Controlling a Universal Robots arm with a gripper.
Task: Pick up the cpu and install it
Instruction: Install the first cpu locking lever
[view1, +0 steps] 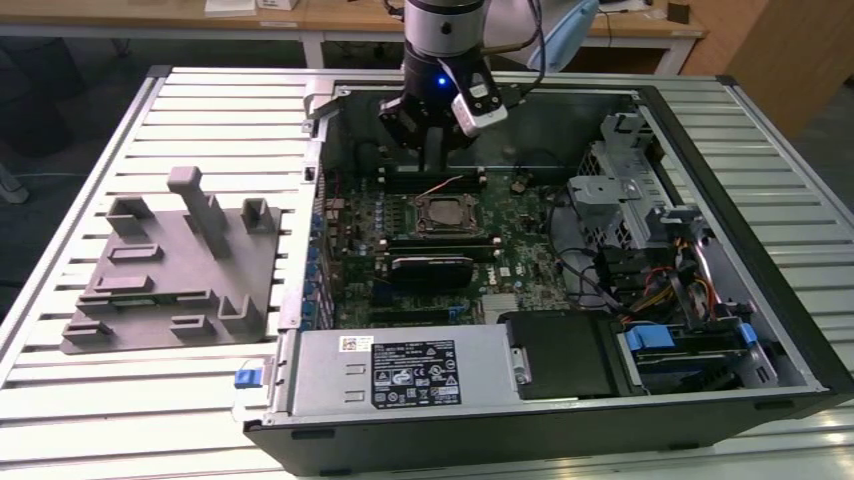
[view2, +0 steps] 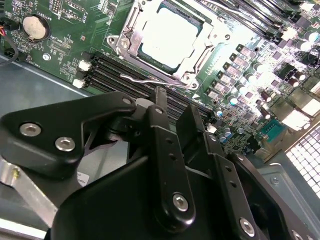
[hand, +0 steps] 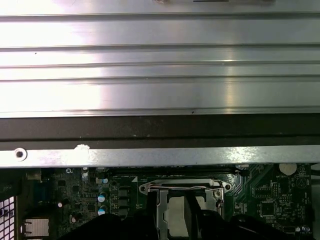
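Observation:
The cpu (view1: 441, 213), a small pale silvery square, lies flat in the metal-framed socket in the middle of the green motherboard. It also appears in both wrist views (view2: 170, 32) (hand: 175, 218). My gripper (view1: 430, 158) hangs inside the open computer case, just behind the socket over the black memory slots (view2: 125, 75). Its two black fingers (view2: 159, 107) stand a little apart with nothing between them, so the gripper (view2: 175, 104) (hand: 176, 196) is open. The socket's thin wire lever (view2: 150, 80) slants up from the edge of the frame nearest the fingers.
A grey fixture (view1: 174, 270) with upright posts stands on the slatted table at the exterior view's left. The case holds a power supply (view1: 400, 370) at the front, a drive cage with cables (view1: 641, 230) on the right, and a coin battery (view2: 36, 27).

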